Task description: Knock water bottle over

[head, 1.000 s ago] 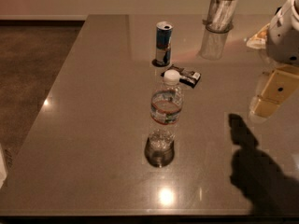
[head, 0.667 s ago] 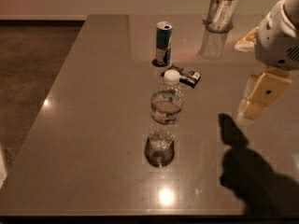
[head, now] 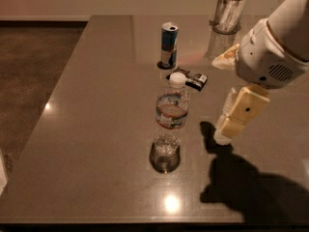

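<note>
Gripper (head: 237, 114) near upright water bottle (head: 171, 116)
Arm slants down-left from the right, above the table (head: 96, 129); the gripper is open.

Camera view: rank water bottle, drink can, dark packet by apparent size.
1. water bottle, also nearest.
2. drink can, farther back, so the gap is unsure.
3. dark packet, smallest.
The gripper hangs image-right of the water bottle, not touching.

Clear ribbed water bottle (head: 170, 122), white cap (red-blue label band); cream gripper (head: 223, 134) right of it.
</note>
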Motion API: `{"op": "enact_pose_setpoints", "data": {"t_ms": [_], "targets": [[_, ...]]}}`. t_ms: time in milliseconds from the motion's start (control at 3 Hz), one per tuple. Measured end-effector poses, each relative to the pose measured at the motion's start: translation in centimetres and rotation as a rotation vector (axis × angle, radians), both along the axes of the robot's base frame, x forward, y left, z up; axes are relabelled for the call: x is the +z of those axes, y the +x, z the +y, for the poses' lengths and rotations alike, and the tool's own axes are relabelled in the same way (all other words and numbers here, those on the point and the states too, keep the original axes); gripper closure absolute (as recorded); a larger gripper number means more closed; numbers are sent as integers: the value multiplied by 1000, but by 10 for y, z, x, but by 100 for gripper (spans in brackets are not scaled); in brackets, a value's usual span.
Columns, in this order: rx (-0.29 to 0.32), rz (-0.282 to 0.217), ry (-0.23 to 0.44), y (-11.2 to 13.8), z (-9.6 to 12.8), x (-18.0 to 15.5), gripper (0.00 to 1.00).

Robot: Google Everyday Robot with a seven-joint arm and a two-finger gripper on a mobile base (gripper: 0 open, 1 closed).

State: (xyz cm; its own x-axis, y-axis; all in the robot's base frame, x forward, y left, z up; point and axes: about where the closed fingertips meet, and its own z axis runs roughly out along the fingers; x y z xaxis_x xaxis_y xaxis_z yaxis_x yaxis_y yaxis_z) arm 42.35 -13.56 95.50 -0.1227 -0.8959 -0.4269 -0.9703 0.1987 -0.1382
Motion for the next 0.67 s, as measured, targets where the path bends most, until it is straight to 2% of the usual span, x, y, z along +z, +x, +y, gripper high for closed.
{"op": "enact_pose_setpoints", "data": {"t_ms": [667], "targets": [[102,22,235,-16,64,8,0]]}}
